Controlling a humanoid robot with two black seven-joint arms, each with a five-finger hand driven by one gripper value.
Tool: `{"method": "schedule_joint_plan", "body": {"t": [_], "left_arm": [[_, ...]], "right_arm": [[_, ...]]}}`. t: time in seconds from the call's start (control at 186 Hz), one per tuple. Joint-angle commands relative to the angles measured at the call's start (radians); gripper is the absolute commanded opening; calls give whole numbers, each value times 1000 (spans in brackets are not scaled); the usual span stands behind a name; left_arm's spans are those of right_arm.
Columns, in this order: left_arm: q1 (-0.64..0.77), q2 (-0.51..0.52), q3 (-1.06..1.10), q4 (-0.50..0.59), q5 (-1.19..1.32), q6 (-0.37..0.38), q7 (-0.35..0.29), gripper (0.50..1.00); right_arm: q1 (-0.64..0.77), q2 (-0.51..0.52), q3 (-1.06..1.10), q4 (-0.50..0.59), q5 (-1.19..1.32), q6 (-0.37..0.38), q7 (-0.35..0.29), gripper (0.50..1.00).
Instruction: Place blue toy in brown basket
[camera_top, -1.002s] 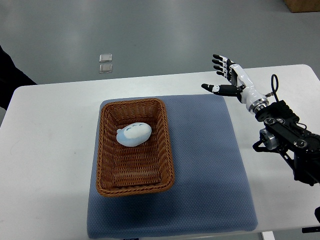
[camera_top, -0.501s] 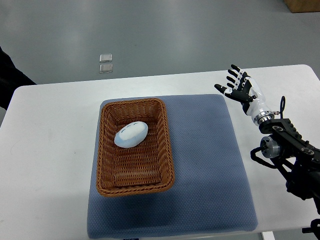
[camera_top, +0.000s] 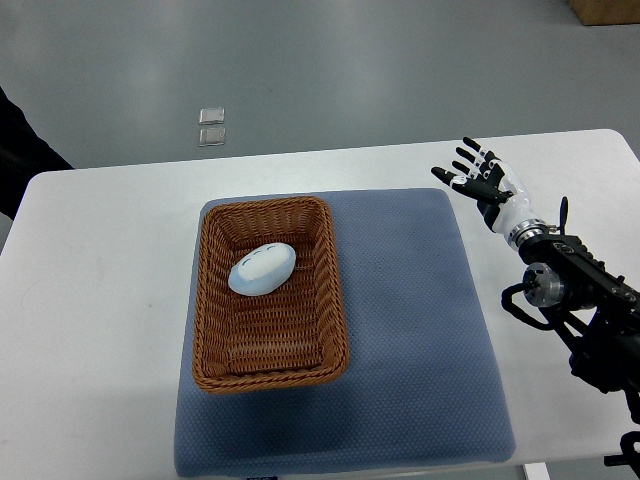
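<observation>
Blue toy (camera_top: 260, 269) lies inside the brown basket (camera_top: 335, 300), toward its far half, on a blue mat (camera_top: 420, 330) covering the white table (camera_top: 90, 330). Right hand (camera_top: 487, 180) hovers beside the mat's far corner, fingers spread, holding nothing.

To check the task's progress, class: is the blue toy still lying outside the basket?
No: the toy lies inside the basket, and the open right hand is well away.

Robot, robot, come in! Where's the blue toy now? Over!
Right hand open, holding nothing, above the table's right side. Left hand out of view. Blue toy lying inside the brown basket. Nothing in the way.
</observation>
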Motion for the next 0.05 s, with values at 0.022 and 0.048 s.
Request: {"method": "schedule_joint_plan", "body": {"t": [0.022,0.048], "left_arm": [[-6,0,-1,-1,0,0,0,1000],[-6,0,-1,-1,0,0,0,1000]], "right_arm": [[5,-4,-3,1,0,3,12,913],[10,-2,-3,3,-1,3,18,913]]}}
